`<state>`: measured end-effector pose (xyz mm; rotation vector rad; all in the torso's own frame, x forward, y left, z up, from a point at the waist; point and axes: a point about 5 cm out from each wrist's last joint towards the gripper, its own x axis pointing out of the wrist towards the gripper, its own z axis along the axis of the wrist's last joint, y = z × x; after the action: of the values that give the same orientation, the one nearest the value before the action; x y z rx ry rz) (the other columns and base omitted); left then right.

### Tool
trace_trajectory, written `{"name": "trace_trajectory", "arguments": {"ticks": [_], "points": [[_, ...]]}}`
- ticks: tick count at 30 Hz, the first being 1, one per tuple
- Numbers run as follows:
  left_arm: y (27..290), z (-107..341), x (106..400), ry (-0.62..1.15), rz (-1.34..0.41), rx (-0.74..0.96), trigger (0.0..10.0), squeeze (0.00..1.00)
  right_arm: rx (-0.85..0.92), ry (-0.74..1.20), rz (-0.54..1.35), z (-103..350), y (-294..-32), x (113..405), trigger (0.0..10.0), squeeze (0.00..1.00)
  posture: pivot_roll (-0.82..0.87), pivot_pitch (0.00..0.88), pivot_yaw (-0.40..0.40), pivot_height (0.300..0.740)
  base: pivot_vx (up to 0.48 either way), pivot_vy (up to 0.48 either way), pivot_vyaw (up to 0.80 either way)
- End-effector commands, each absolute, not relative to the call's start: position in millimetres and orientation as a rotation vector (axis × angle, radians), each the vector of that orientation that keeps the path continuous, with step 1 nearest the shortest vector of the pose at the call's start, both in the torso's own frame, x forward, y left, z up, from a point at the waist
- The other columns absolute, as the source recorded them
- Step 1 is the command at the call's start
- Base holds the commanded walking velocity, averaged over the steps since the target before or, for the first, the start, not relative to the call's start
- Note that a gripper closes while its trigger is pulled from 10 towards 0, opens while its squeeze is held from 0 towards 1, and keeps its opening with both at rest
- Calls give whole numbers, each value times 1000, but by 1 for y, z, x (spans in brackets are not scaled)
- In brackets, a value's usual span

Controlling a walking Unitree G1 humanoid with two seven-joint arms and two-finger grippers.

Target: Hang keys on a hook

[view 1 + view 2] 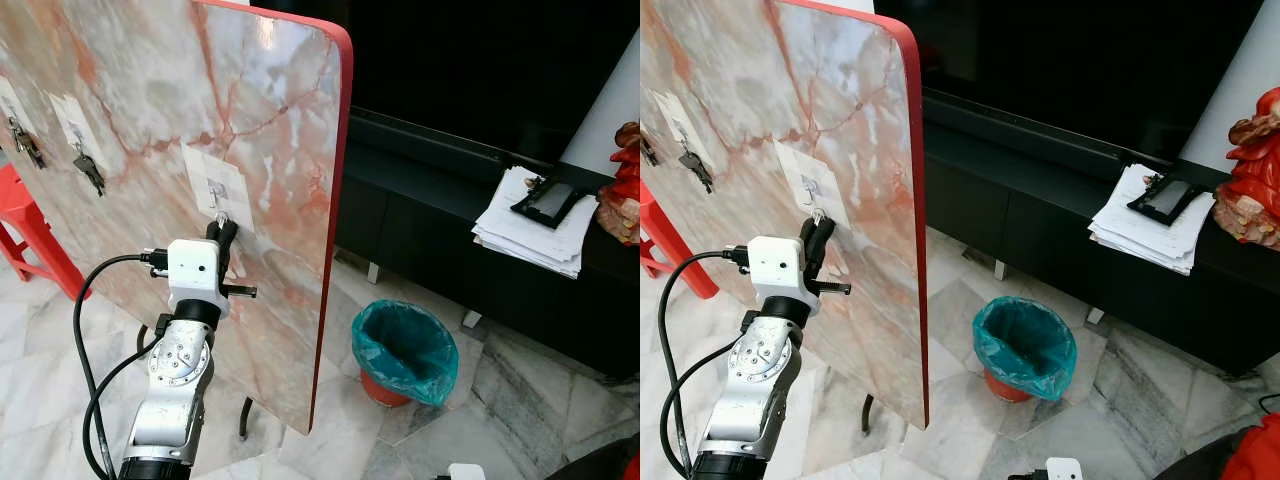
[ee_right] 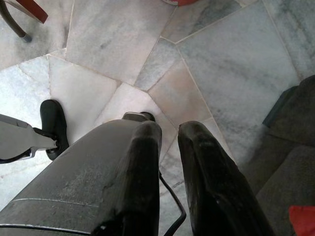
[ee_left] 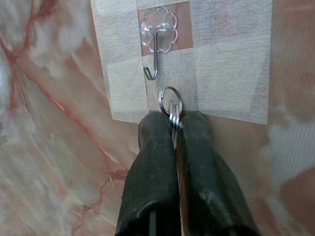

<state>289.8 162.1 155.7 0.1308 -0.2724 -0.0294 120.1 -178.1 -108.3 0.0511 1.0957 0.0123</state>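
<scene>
Left gripper up at the marble board, fingers pinched tight on the key ring, ring poking out past the fingertips, the keys themselves tucked between the pads and not really visible. Sits lower centre of the left wrist view, just below and a touch right of the clear hook stuck on the pale patch in the upper middle. In the left eye view, same spot: centre-left of the frame, fingertips right under the hook on the board. Ring not yet over the hook tip, looks close but apart. To do this bit well, probably: nudge up and slightly toward the hook's open end, keep the ring flat-on to the board so the upturned tip can thread through, then lower to seat before letting go. Worth going slow, small ring, thin wire, easy to bump past. Other keys already hanging on hooks further to the upper left of the board. Right gripper hanging idle over the floor tiles, fingers parted a little, holding nothing.
</scene>
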Motion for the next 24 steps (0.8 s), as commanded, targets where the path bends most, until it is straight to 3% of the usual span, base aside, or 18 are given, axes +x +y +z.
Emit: {"name": "trace_trajectory", "arguments": {"ticks": [1,14,24], "points": [[157,154,290,-255,-63,163,10000,0,51,1130,19,-111,-177,112,10000,0,-52,39,-52,740,0,0,0],[138,152,287,-285,-205,402,10000,0,52,1130,17,-111,-177,112,10000,0,-50,39,-51,740,0,0,0],[141,169,284,-400,-150,439,10000,0,52,1131,17,-111,-177,112,10000,0,-49,39,-51,740,0,0,0]]}}
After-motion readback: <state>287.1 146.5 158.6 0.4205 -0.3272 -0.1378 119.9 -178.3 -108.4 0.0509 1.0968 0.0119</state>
